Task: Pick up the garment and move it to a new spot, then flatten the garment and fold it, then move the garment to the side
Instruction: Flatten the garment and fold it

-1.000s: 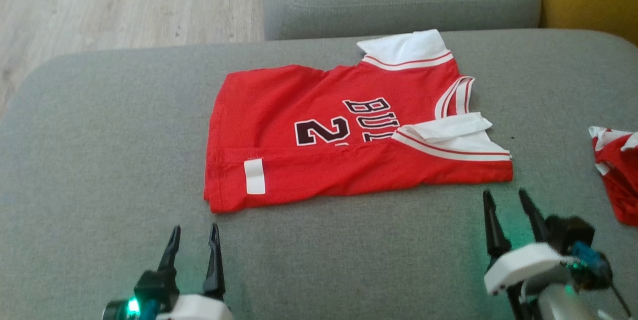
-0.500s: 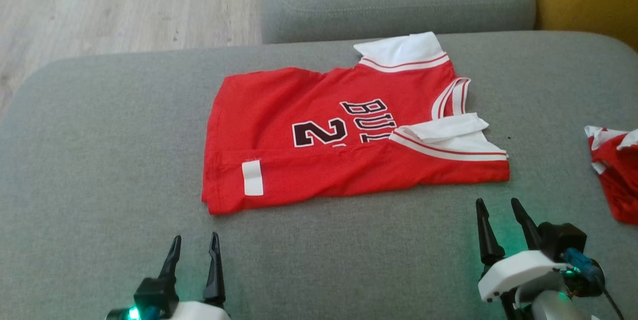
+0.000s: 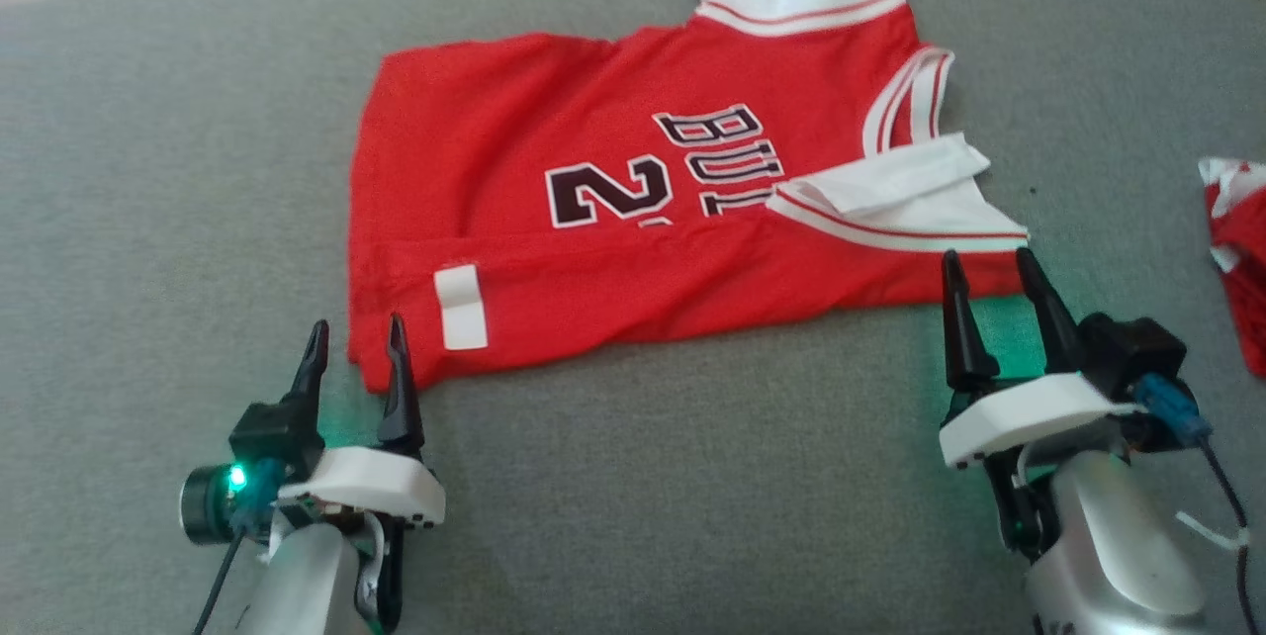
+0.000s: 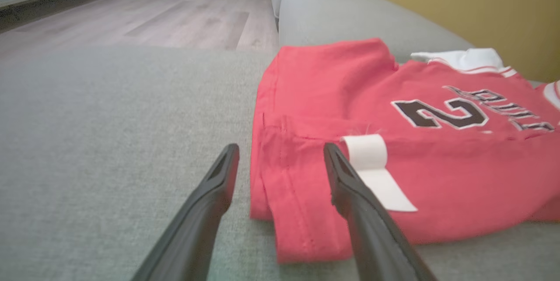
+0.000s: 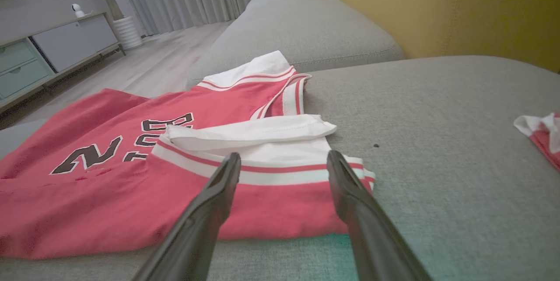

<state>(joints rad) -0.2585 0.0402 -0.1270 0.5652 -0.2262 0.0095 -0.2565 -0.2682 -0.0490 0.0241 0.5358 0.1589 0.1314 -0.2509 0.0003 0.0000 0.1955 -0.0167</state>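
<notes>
On the grey sofa [image 3: 692, 497], about mid-cushion, lies the red jersey [image 3: 633, 220]. It is spread flat with its near long side already turned over onto the printed front. That folded strip carries one white tag [image 3: 460, 307].

What has changed over the last second is the gap. Both arms were hanging well short of the near hem, and now each sits at a corner of it. The head camera has also dipped, so I judge this against the jersey rather than by place in the picture.

The left end effector [image 3: 357, 321] has its fingers spread, and its wrist view shows the near-left corner lying between them. The right end effector [image 3: 987, 253] is likewise spread and holds nothing. Its tips are at the near-right corner, just under the white-banded sleeve. No fingertip looks to be pressing the cloth yet; the tips stand out dark against the red.

To me this reads as the approach to a two-corner pinch, for a second fold or for the slide aside. Flattening looks done.

By count there is one jersey, one tag and two end effectors. There is also one other red cloth [image 3: 1236, 249], bunched at the cushion's right edge, well apart from the work.
</notes>
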